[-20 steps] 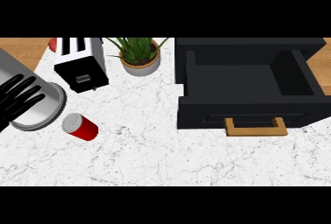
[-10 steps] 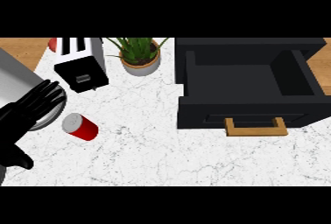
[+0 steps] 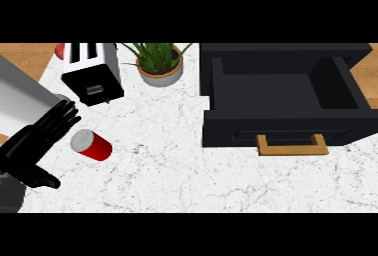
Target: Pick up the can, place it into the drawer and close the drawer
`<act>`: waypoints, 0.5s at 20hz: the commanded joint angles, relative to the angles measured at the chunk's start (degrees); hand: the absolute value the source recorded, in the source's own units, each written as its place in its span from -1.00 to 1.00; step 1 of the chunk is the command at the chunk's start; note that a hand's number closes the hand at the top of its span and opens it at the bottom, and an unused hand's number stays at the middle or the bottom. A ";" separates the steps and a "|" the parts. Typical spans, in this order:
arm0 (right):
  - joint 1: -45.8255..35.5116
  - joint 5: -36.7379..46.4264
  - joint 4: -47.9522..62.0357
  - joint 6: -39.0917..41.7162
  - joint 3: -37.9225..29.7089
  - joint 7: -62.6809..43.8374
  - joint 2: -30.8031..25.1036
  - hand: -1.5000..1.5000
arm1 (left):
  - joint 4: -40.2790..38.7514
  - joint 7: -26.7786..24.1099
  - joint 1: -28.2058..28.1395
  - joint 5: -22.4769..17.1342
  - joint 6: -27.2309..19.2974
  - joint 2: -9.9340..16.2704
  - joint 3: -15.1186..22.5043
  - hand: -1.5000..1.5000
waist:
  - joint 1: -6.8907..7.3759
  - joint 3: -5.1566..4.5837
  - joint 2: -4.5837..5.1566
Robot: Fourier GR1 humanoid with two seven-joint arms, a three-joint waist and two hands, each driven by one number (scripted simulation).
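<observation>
- so basically nothing of the task is done yet, going by how things sit: the can [image 3: 91, 145] is standing upright on the desk [image 3: 170, 170], near the left edge, red body with a pale lid end pointing up
- the drawer [image 3: 284, 95] is already pulled open over at the right side of the desk toward the far edge, looks like nothing is in it, wooden handle [image 3: 291, 145] facing the near edge
- so what's left is pretty much everything: grab the can, carry it across, drop it in, shove the drawer shut
- the left hand [image 3: 37, 137] is at the left edge, just beside the can on its left side, fingers [image 3: 63, 115] stretched out fairly straight and pointing toward the far edge, thumb [image 3: 40, 179] sticking out toward the near edge
- it's open and not holding anything, I can't tell for sure if it's touching the can or just next to it, looks like a small gap
- my guess is it's lining up for the grasp, it'd need to get round the can's body before closing
- the right hand isn't showing anywhere
- other stuff along the far edge: a toaster [image 3: 92, 75] near the far left corner, a potted plant [image 3: 159, 65] just to its right, and a bit of something red [image 3: 59, 50] peeking out behind the toaster, can't tell what it is
- can and drawer are well apart, so it's a long carry across the desk
</observation>
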State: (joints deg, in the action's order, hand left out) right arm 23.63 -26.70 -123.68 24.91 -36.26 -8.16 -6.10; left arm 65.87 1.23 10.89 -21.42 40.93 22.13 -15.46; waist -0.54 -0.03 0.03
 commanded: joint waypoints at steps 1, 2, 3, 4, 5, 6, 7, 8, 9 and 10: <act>3.10 -3.58 -1.14 3.32 -3.27 0.00 0.55 -1.00 | -8.68 -5.15 3.27 4.57 0.45 1.56 -1.24 -1.00 | -0.32 -0.01 0.00; -0.13 -2.11 -0.39 1.67 -2.30 -1.93 -0.14 -1.00 | -7.90 -4.23 4.16 4.40 -2.10 -0.69 -0.48 -1.00 | 0.00 0.00 0.00; 1.79 2.02 -0.46 3.34 -0.73 2.57 3.85 -1.00 | -14.01 -9.28 5.07 6.54 0.97 2.66 -2.21 -1.00 | -0.31 -0.02 0.09; 3.51 0.80 -2.36 3.94 -1.44 1.04 4.38 -1.00 | -13.73 -11.61 4.25 8.74 0.53 1.24 -0.73 -1.00 | -0.24 -0.02 0.03; -1.79 1.00 -0.70 0.80 -0.78 -1.48 1.42 -1.00 | -18.24 -12.35 6.86 9.61 0.12 2.32 -1.36 -1.00 | -0.14 -0.03 0.13; -0.48 1.34 -1.40 2.07 -1.16 -0.25 2.66 -1.00 | -18.23 -15.52 5.39 12.49 -0.61 1.08 0.19 -1.00 | -0.15 -0.03 0.09; 1.79 3.81 0.01 5.50 -0.78 3.81 5.30 -1.00 | -21.21 -16.31 6.89 11.29 1.05 1.99 -0.75 -1.00 | -0.27 -0.02 0.08; 1.50 1.29 0.01 4.57 -2.21 3.36 4.32 -1.00 | -23.75 -22.59 5.45 15.48 -0.59 1.29 0.08 -1.00 | -0.57 -0.06 0.18; -2.31 2.24 1.02 2.23 -1.21 0.38 2.62 -1.00 | -27.33 -22.65 8.62 15.16 1.10 3.51 -0.58 -1.00 | -0.26 -0.05 0.18; 1.93 4.14 -2.94 4.20 0.51 1.81 5.94 -1.00 | -28.42 -23.71 7.77 15.96 1.40 3.41 -0.04 -1.00 | -0.39 -0.05 0.14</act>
State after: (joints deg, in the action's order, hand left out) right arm 24.18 -24.71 -124.46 28.07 -37.14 -6.87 -2.53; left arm 45.17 -15.89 17.03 -9.47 41.41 24.28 -15.88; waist -0.83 -0.06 0.15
